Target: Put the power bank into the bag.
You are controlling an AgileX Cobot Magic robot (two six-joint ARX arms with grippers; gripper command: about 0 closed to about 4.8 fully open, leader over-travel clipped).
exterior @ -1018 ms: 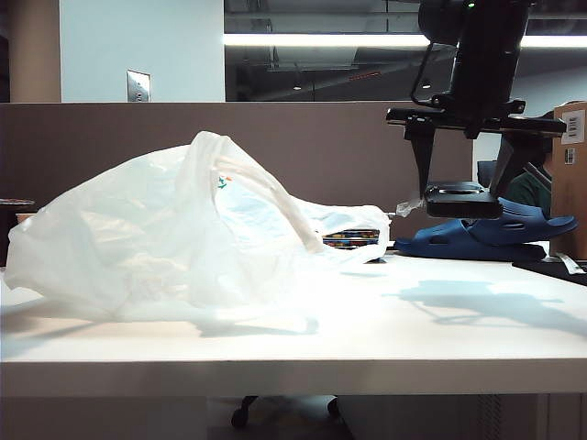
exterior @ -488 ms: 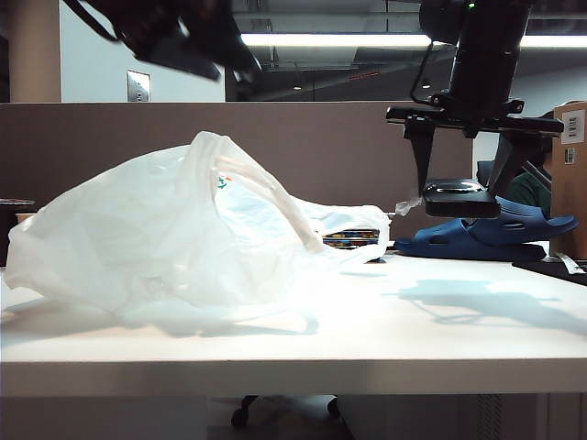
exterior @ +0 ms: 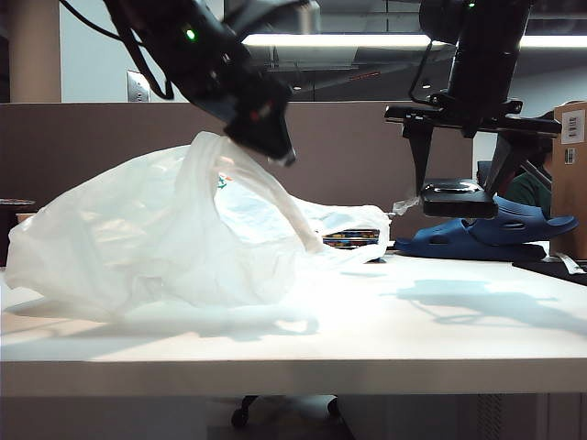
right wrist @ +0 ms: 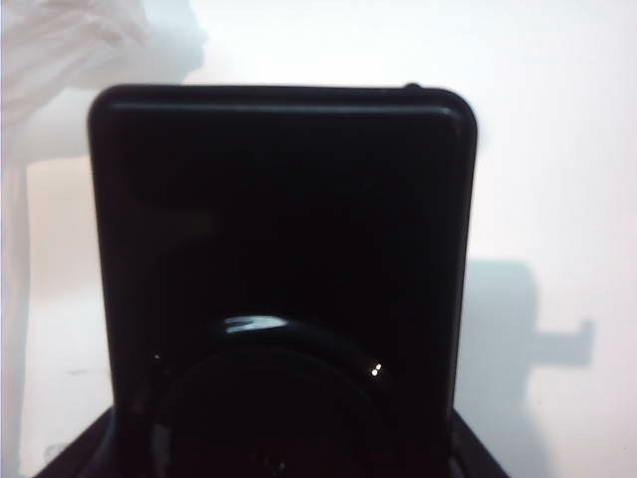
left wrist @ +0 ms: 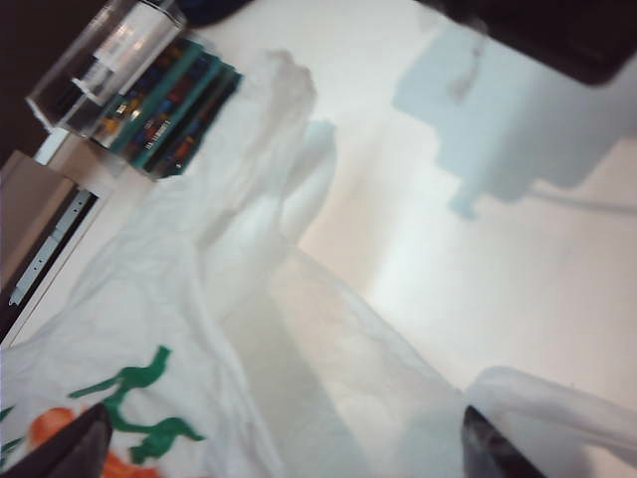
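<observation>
The bag (exterior: 165, 229), thin crinkled white plastic with green and orange print, lies heaped on the left half of the white table (exterior: 413, 321). My left gripper (exterior: 275, 147) hangs just above the bag's raised handle loop. In the left wrist view its dark fingertips (left wrist: 75, 443) stand wide apart, open and empty, over the bag (left wrist: 199, 329). My right gripper (exterior: 461, 188) is up over the table's right side, shut on the power bank (exterior: 459, 200), a flat black slab held level. The power bank (right wrist: 279, 229) fills the right wrist view.
Blue foam clogs (exterior: 495, 234) lie behind the right gripper. A colourful striped pack (exterior: 351, 239) sits behind the bag's low end. A grey partition runs along the back, and a cardboard box (exterior: 573, 165) stands at the far right.
My left arm has swung in from the upper left and come down to the bag's raised handle. The right gripper and the power bank have stayed put.
</observation>
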